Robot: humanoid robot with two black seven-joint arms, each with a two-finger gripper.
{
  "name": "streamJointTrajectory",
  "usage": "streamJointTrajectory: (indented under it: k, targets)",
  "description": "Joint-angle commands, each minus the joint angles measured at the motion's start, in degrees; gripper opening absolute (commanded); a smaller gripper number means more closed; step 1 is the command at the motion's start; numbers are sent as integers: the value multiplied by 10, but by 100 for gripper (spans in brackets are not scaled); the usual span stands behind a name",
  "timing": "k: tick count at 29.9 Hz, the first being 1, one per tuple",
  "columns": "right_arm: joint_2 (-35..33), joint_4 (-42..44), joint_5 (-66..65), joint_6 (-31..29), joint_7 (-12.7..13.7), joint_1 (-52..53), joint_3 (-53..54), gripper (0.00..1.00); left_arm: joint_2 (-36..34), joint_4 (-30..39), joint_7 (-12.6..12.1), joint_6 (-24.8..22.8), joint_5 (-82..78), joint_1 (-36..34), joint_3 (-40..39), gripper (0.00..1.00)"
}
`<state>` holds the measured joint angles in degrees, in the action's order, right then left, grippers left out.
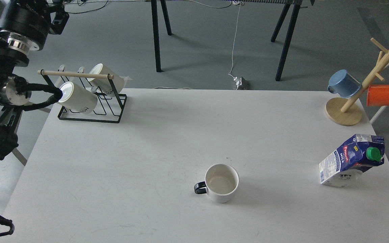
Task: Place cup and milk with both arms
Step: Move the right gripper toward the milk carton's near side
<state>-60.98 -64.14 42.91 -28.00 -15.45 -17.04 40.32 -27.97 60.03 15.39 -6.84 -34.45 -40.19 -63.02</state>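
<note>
A white cup (221,183) with a black handle stands upright and empty on the white table (147,141), front centre. A blue milk carton (351,160) with a green cap stands near the table's right edge. My left arm comes up the left side. Its gripper (56,18) is at the top left corner, beyond the table and far from the cup. It is dark and partly cut off, so its fingers cannot be told apart. My right gripper is out of view.
A black wire rack (89,108) with two white mugs stands at the back left corner. A wooden mug tree (344,113) holding a blue mug (343,82) and an orange mug (380,95) stands at the back right. Black stand legs (156,37) are on the floor behind.
</note>
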Motion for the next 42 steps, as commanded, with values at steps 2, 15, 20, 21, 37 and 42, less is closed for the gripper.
streamJointTrajectory:
  k: [2, 15, 20, 21, 37, 42]
  targets:
    - [25, -40, -36, 0, -1, -16, -5, 100, -2, 0, 0, 0, 0, 0, 0, 100]
    - [91, -145, -100, 0, -2, -13, 9, 100, -4, 1, 0, 1, -4, 9, 2, 100]
    - [104, -149, -101, 0, -15, -18, 30, 100, -11, 0, 0, 1, -5, 13, 3, 100]
    - [104, -151, -101, 0, -22, -19, 34, 100, -11, 0, 0, 1, -4, 13, 3, 100]
    - [120, -165, -101, 0, -31, -39, 75, 100, -43, 1, -3, 2, -5, 17, 5, 100]
    - [149, -166, -101, 0, -31, -44, 75, 100, -47, 2, -4, 2, -5, 18, 6, 100]
